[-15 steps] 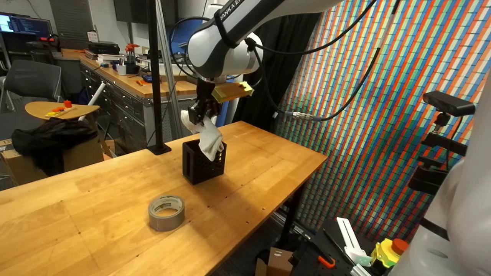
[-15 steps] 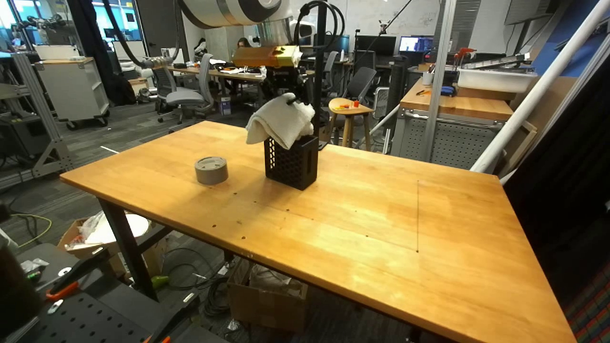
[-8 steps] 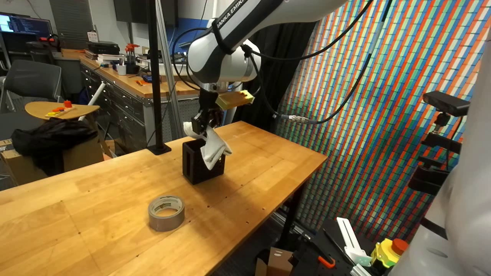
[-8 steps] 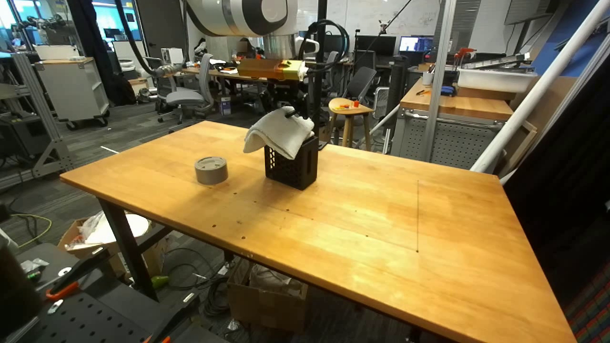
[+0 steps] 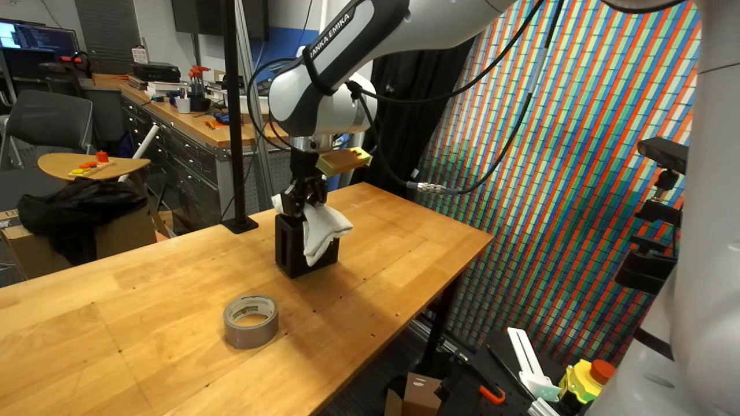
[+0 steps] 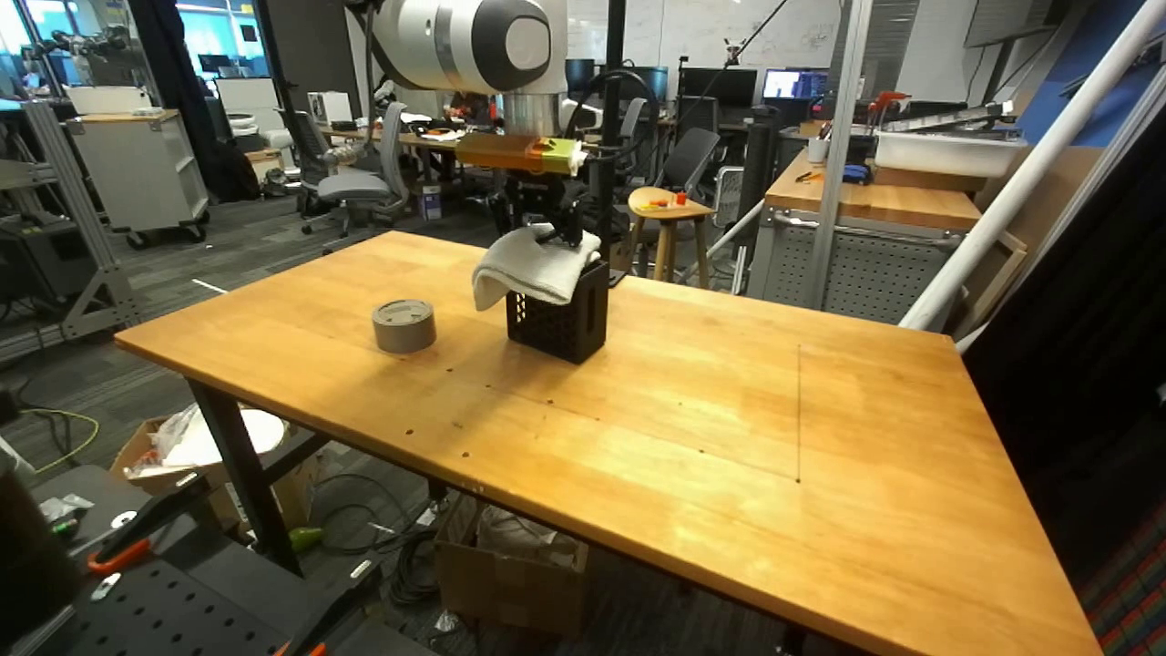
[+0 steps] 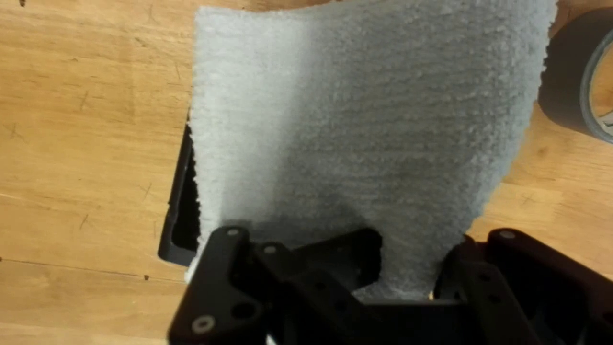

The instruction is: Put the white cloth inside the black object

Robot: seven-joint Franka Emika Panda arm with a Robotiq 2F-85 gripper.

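Observation:
The white cloth [image 5: 325, 231] drapes over the top of the black perforated box [image 5: 289, 248]; both also show in an exterior view, the cloth [image 6: 521, 269] and the box [image 6: 585, 319]. Much of the cloth hangs outside the box, over one side. My gripper [image 5: 304, 202] is right above the box mouth, pointing down. In the wrist view the gripper [image 7: 410, 263] has its jaws shut, with the bunched cloth [image 7: 359, 120] between them. The cloth hides most of the box there; only a corner of its rim [image 7: 175, 239] shows. The box inside is hidden.
A roll of grey tape [image 5: 251, 335] lies on the wooden table [image 5: 173, 358] near the box; it also shows in the wrist view [image 7: 570, 72]. A black post [image 5: 233, 115] rises from the table's far edge, behind the box.
My gripper has moved down with the cloth, from above the box to just over its mouth. The cloth now rests on the rim. The box and tape have not moved.

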